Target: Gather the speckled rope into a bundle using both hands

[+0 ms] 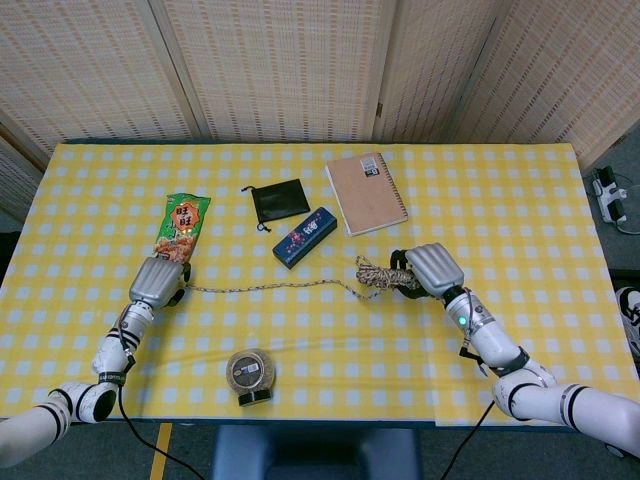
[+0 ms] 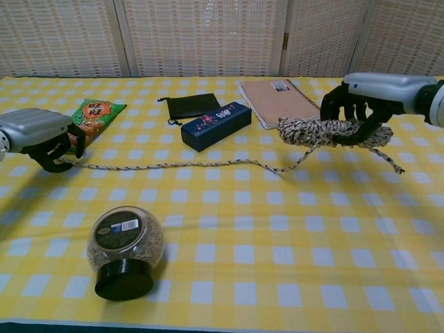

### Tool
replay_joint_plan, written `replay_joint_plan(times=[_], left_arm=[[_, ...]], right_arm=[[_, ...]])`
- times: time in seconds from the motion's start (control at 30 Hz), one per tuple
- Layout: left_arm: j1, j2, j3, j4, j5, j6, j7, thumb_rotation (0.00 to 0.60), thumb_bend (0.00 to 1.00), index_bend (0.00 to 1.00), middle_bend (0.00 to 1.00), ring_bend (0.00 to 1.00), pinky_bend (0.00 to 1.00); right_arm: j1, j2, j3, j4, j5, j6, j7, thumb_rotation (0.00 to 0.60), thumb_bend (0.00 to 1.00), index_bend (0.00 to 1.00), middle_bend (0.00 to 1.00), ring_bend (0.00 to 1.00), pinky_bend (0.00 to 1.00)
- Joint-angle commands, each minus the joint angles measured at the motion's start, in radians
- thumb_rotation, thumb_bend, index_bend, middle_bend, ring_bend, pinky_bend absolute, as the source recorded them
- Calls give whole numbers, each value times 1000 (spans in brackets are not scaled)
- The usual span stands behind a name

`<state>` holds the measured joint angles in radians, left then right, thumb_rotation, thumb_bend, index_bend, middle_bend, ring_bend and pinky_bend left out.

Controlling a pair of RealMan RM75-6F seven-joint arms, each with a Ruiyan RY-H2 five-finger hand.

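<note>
Head view: the black-and-white speckled rope (image 1: 300, 285) runs across the yellow checked tablecloth (image 1: 520, 200) from the left hand (image 1: 155, 281) to a coil under the right hand (image 1: 432, 268).

Chest view: right hand fingers (image 2: 347, 111) curl around the bundled coil; left hand fingers (image 2: 52, 149) curl over the rope's left end, though I cannot tell whether they pinch it.

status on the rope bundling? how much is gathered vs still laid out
Partly done. The right hand holds a coiled bunch of the speckled rope. A long tail lies stretched across the checked tablecloth toward the left hand, which sits over the rope's far end. That tail is not yet gathered in.
</note>
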<state>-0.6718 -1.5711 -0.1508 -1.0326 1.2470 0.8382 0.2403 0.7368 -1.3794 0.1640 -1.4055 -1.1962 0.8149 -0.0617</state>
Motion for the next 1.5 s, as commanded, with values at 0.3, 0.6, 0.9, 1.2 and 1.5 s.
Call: replay_joint_plan(times=[0.3,0.6,0.9,1.2,1.5], left_arm=[[-15,-16,2,19,-32,-20,16,600,408,547,828,769,759],[-22,-26,4,31,-55,-28,34,600,414,560,828,770,759],[-34,-32,3,38,-84,-50,51,600,437,559,829,769,759],[-34,-41,10,50,-80,-45,35,600,471,615,835,773,760],[12,32,12,-54,5,100,-44,600,475,649,845,782,774]], right_arm=[[-1,-3,-2,7,3,2,3,600,590,651,600,658,532],[-2,-7,-4,15,4,0,7,600,590,653,601,660,532],[-1,-8,-4,20,4,-3,12,600,590,654,601,659,532],[-5,-10,-4,23,2,2,22,600,591,657,603,662,535],[-40,16,-3,-12,-65,66,107,600,593,667,610,671,541]])
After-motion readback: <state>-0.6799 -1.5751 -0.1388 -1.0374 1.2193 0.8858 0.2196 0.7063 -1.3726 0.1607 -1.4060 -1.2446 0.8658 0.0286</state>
